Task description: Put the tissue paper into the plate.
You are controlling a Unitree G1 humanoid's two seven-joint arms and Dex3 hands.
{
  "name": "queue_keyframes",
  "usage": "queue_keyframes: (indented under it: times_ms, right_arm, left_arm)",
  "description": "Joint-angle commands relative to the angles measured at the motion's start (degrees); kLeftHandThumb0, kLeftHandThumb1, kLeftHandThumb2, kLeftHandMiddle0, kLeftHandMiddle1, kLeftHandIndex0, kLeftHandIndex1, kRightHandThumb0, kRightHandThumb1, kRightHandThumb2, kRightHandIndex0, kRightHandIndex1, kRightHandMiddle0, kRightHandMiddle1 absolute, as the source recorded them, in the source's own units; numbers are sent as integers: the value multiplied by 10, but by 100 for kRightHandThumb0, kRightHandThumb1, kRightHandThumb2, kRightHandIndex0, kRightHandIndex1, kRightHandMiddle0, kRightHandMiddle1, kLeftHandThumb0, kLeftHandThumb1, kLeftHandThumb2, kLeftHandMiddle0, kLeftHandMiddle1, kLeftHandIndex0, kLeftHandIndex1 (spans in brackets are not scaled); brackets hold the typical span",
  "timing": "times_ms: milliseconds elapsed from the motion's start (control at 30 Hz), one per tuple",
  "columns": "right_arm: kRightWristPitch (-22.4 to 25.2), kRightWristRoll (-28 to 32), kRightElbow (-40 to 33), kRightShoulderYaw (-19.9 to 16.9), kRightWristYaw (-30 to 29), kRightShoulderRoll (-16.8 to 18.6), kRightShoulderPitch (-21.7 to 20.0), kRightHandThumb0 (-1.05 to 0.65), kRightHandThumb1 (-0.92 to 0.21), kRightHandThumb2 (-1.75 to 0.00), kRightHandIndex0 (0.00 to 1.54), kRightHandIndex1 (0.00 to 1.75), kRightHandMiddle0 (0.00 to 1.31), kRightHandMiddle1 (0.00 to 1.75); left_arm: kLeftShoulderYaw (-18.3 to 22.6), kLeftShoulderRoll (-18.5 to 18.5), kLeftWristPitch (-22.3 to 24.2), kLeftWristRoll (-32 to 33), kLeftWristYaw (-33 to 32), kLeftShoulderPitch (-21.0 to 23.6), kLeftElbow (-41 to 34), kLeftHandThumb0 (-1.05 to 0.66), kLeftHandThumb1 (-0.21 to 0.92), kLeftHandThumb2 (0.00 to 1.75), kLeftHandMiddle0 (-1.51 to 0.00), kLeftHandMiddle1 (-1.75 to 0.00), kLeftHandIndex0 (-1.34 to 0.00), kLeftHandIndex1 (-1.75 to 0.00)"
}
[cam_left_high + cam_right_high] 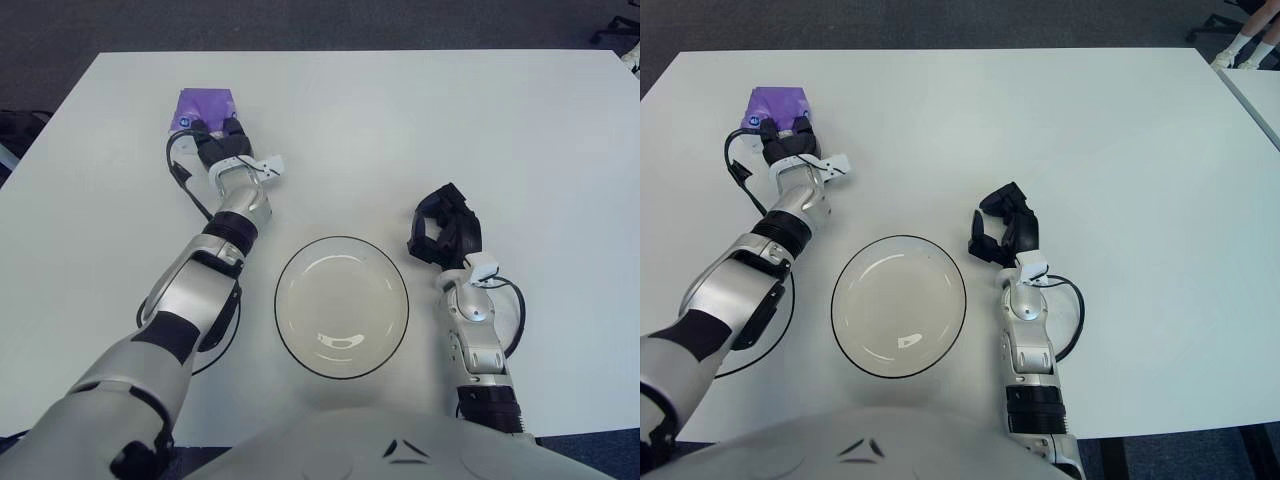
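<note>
The white table (400, 120) lay bare across its far middle and far right, so a hand could have crossed there freely. Near the front centre the plate (341, 306) sat with an open, unfilled bowl, reachable from above. Between plate and purple tissue pack (203, 107) at the far left, only the left arm itself and its looping black cable (184, 180) occupied the path. The left hand (218, 138) was at the pack's near edge. The right hand (444, 225), fingers curled, stood just right of the plate, narrowing that side.
</note>
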State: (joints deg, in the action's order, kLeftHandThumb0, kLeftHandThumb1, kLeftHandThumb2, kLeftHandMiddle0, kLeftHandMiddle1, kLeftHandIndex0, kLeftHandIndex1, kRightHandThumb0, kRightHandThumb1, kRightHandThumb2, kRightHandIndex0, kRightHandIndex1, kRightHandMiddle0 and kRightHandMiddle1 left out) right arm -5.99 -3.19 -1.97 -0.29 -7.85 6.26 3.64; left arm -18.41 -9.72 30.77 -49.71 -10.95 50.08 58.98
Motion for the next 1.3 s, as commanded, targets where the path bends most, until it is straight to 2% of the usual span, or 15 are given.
queue_keyframes:
  times_ms: [0, 233, 433, 567, 933, 1100, 1267]
  right_arm:
    - [55, 4, 52, -16, -8, -3, 62, -44, -45, -115, 89, 175, 51, 175]
    - [65, 7, 49, -22, -7, -5, 62, -44, -44, -116, 86, 175, 51, 175]
    - [66, 7, 53, -21, 2, -11, 59, -44, -45, -116, 86, 175, 51, 175]
    - [57, 3, 60, -17, 11, -21, 57, -44, -44, -116, 88, 175, 51, 175]
    - [61, 19, 64, -20, 21, -18, 50, -44, -45, -116, 87, 175, 51, 175]
    - [61, 19, 68, -21, 23, -18, 47, -44, -45, -115, 87, 175, 50, 175]
    - [66, 14, 69, -20, 16, -15, 43, -44, -46, -114, 88, 175, 50, 175]
  left_arm:
    - [17, 29, -34, 70, 28, -61, 71, -105, 92, 43, 0, 0, 0, 0]
    - [31, 37, -50, 89, -21, -61, 88, -105, 92, 30, 0, 0, 0, 0]
    - [40, 31, -26, 98, -49, -57, 46, -105, 91, 25, 0, 0, 0, 0]
    - [48, 32, -18, 103, -89, -70, 12, -105, 91, 23, 0, 0, 0, 0]
    - [67, 28, 24, 100, -173, -136, -171, -105, 88, 19, 0, 0, 0, 0]
    - [61, 21, 49, 91, -166, -156, -240, -105, 87, 18, 0, 0, 0, 0]
    - [47, 3, 90, 61, -131, -190, -365, -105, 88, 18, 0, 0, 0, 0]
